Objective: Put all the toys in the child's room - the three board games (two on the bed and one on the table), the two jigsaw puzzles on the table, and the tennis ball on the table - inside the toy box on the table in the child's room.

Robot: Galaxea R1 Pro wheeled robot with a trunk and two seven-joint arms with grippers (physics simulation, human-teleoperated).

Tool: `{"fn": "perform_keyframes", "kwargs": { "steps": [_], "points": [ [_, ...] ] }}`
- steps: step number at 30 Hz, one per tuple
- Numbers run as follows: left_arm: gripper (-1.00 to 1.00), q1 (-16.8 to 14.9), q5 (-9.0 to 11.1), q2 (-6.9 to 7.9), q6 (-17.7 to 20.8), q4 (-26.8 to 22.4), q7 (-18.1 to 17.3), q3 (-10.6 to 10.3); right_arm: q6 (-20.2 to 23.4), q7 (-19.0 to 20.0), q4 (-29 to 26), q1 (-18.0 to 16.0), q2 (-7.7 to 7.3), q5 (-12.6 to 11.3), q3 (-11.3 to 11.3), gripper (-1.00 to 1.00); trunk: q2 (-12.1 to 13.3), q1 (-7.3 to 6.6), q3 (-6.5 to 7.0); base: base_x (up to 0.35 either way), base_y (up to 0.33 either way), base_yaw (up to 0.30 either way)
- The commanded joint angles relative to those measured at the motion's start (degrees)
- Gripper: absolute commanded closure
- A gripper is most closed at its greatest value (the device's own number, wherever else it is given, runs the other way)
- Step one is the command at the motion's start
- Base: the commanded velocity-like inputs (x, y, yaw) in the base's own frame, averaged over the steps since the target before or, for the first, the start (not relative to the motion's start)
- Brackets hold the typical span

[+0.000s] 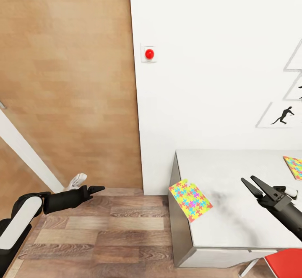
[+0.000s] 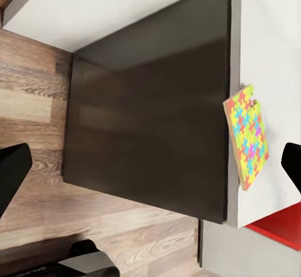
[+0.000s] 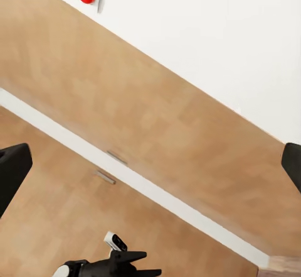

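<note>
Jigsaw puzzle [image 1: 190,200] lies at the counter's [image 1: 235,227] near-left corner, one corner hanging past the counter's left edge over the wood floor [image 1: 113,236]. Second jigsaw puzzle [image 1: 294,166] lies flat at the counter's far right, cut by the frame edge. Right gripper [image 1: 251,182] hovers above the counter, to the right of the corner puzzle and apart from it, jaws spread, holding nothing. Left gripper [image 1: 99,189] hangs off the counter's left side over the floor; jaws look nearly together and empty, though the left wrist view shows the tips wide apart, so cannot tell.

Risk: the corner puzzle is thin and overhanging, so a sideways nudge from the right jaws would likely push it off onto the floor. A flat board also gives little to pinch from above.

Orientation: oblong, long axis running from far left to near right; sits rotated, diagonal to the counter edges, one corner pointing off the counter's left edge.

Toy box, ball and board games not located here.
</note>
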Motion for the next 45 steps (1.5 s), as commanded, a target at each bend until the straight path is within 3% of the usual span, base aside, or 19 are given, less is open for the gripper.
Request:
{"fn": "perform_keyframes", "kwargs": {
  "steps": [1, 8, 21, 32, 40, 45],
  "points": [
    [-1.0, -0.05, -0.34, 0.04, 0.13, -0.01, -0.36, -0.06, 0.3, 0.05, 0.0, -0.06, -0.01, -0.15, -0.03, -1.0, -0.1, 0.04, -0.01, 0.022, -0.032, 0.0],
    [-1.0, -0.05, -0.35, -0.02, 0.15, -0.01, -0.24, -0.06, 0.29, 0.07, 0.0, -0.04, 0.57, -0.14, -0.03, -1.0, -0.1, 0.04, 0.66, 0.006, -0.062, 0.0],
    [-1.0, -0.05, -0.33, -0.11, 0.1, -0.01, -0.08, -0.15, 0.29, 0.07, -0.08, -0.03, 0.87, -0.14, -0.03, -1.0, -0.1, 0.04, 1.89, 0.0, -0.27, 0.0],
    [-1.0, -0.05, -0.32, -0.13, 0.15, -0.01, -0.14, -0.23, 0.26, -0.13, -0.09, -0.03, 0.88, -0.13, 0.17, -1.0, -0.1, 0.04, 2.1, 0.0, -0.048, 0.0],
    [-1.0, -0.05, -0.32, -0.14, 0.11, -0.01, -0.1, -0.23, 0.28, -0.2, -0.09, -0.03, 0.92, 4.09, 0.33, -1.0, -0.1, 0.04, 2.1, 0.016, -0.083, 0.0],
    [-1.0, -0.05, -0.32, -0.14, 0.1, -0.01, -0.12, -0.23, 0.29, 0.01, -0.09, -0.04, 0.96, 4.89, 0.32, -1.0, -0.1, 0.04, 2.1, 0.062, -0.217, 0.0]
  ]
}}
